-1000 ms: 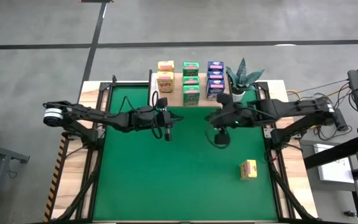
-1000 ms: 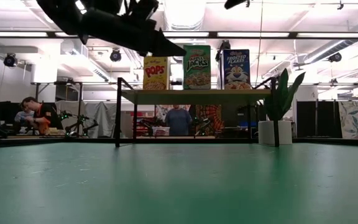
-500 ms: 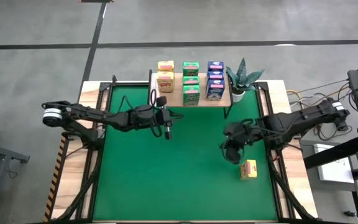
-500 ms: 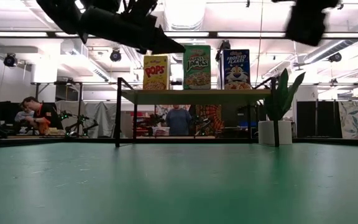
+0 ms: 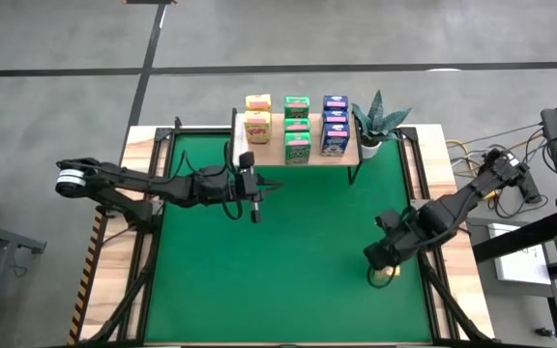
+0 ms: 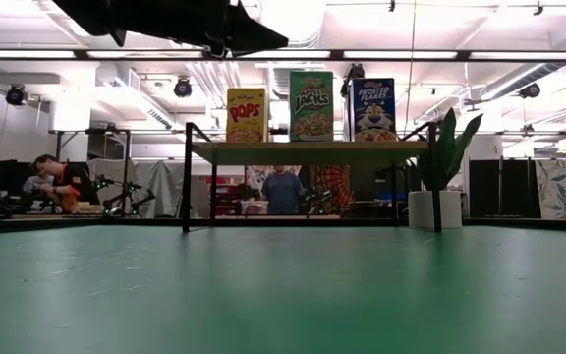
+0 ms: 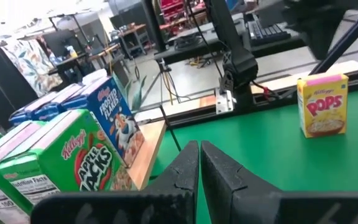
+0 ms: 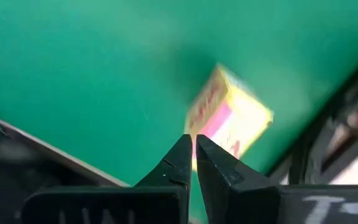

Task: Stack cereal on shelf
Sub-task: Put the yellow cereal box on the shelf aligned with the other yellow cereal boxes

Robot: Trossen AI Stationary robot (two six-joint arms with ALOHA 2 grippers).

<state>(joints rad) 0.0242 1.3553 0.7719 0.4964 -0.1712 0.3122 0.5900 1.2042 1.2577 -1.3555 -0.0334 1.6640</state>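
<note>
The mat (image 5: 288, 251) is plain green, edged by pale wood table (image 5: 458, 290) borders. On the shelf (image 5: 271, 147), a pale plank with black legs, stand yellow boxes (image 5: 257, 118) at 11 o'clock, green boxes (image 5: 297, 129) printed with red and white lettering at 12, and blue boxes (image 5: 334, 124) beside them. A lone box (image 7: 322, 104) at 4 o'clock is yellow with a pink top and red "POPS" lettering. The plant (image 5: 379, 118) is spiky green in a white pot (image 6: 434, 208). Both arms are dark.

A potted spiky green plant (image 5: 379, 121) is standing at the far right corner of the green mat (image 5: 288, 261). Beyond the mat, a person (image 6: 57, 183) is sitting at a workbench, and another person (image 6: 283, 190) is standing farther back.
</note>
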